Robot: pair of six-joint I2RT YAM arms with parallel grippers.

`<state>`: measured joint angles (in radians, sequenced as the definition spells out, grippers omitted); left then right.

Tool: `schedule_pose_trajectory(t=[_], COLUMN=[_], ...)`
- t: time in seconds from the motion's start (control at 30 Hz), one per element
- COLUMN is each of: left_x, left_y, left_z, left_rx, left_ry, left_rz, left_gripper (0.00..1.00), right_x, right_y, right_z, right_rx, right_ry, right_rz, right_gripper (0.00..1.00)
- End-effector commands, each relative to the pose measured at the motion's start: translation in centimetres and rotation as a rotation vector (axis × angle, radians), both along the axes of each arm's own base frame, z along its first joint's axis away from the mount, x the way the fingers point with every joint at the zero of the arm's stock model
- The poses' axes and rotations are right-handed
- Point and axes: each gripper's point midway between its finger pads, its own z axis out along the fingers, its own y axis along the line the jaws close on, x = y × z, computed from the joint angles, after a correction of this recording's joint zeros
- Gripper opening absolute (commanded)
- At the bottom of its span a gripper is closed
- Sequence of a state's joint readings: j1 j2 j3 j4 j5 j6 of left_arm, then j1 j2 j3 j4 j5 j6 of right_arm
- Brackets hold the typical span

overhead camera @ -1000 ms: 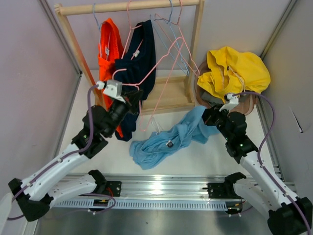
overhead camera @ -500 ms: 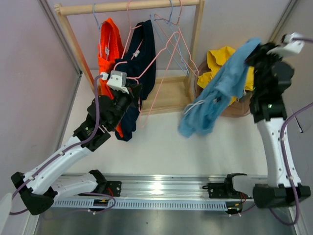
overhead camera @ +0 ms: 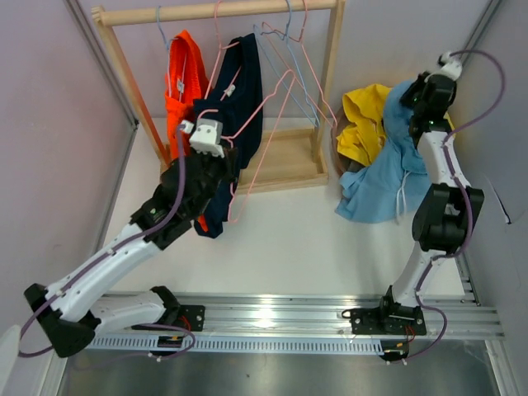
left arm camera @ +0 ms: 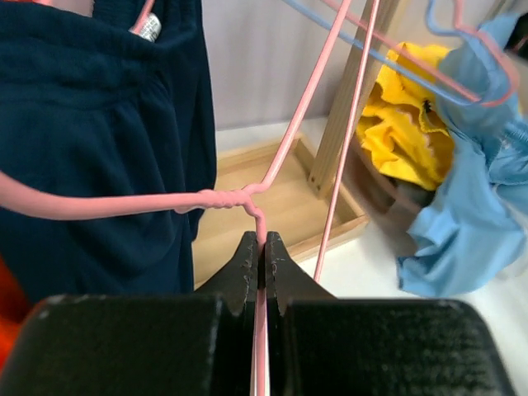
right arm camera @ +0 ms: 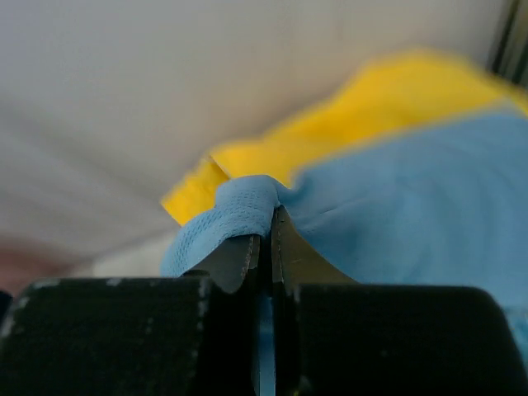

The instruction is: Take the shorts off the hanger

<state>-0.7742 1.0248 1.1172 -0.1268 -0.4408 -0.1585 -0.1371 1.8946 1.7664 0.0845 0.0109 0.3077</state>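
Note:
The light blue shorts hang from my right gripper, draped down over a yellow garment at the far right. My right gripper is raised high there, shut on a fold of the shorts; its jaws pinch the blue cloth. My left gripper sits in front of the rack, shut on the neck of a bare pink wire hanger. In the left wrist view the pink hanger runs between the closed jaws of the left gripper.
A wooden clothes rack stands at the back with a navy garment, an orange garment and bare blue and pink hangers. Its wooden base lies on the table. A brown basket holds the yellow garment.
My right arm swung up and back to the right, carrying the blue shorts from the table onto the yellow garment. My left gripper sank slightly, still holding the pink hanger.

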Motion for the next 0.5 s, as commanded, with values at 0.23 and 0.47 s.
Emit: schedule_pose_trajectory(t=[0.23,0.47], left_x=[7.3,12.9], left_y=[-0.6,-1.7], left_z=[2.8,4.1], left_rx=[0.023,0.135], left_ry=[0.065,0.094], left_rz=[0.091,0.147], left_gripper=[0.00,0.00], right_x=[-5.6,-13.7], right_y=[5.8,11.5], right_z=[-12.0,-9.6], right_rx=[0.133,0.021], right_ry=[0.327,0.294], right_rz=[0.158,0.211], right_gripper=[1.00,0.99])
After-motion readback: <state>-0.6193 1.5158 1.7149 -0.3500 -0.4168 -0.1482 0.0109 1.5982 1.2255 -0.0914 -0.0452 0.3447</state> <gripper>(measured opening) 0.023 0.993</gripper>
